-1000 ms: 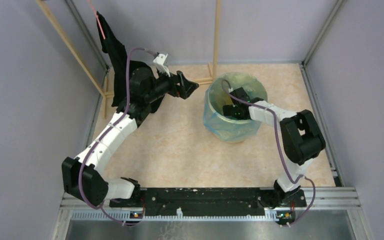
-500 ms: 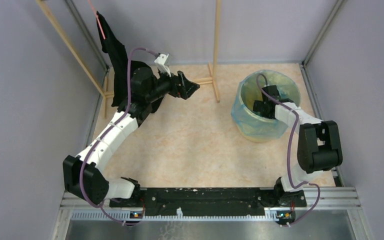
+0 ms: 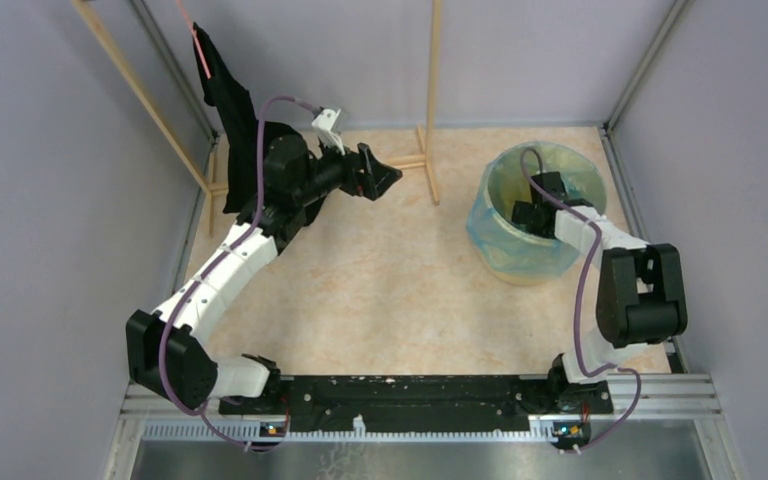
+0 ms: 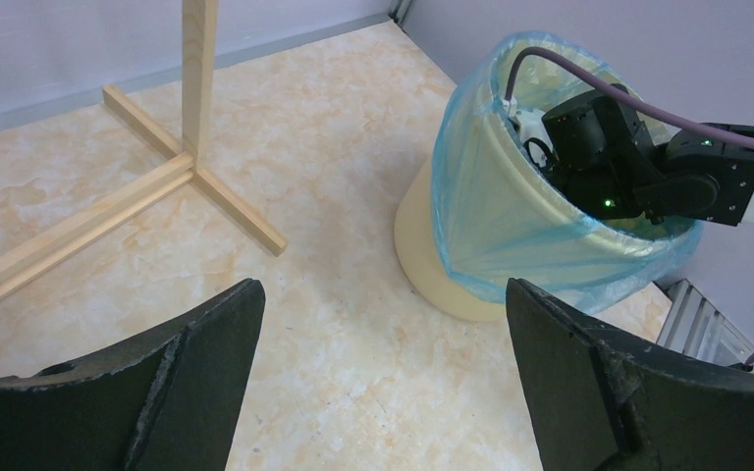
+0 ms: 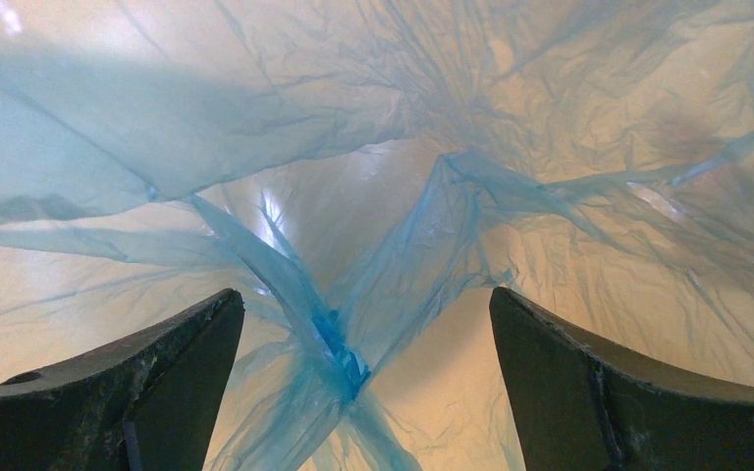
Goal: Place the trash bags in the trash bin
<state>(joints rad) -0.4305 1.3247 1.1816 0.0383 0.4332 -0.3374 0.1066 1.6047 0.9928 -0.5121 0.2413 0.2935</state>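
Inside the trash bin [image 4: 430,257] gapes the right end effector [image 5: 361,299].

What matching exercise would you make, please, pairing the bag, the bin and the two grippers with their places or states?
1. bag
2. bin
3. left gripper
4. right gripper

A. open, down inside the bin
B. stands at the table's far right
C. open, raised near the wooden frame
D. lines the bin, folded over its rim

Pairs: 1-D, 2-B, 3-C, 4-A
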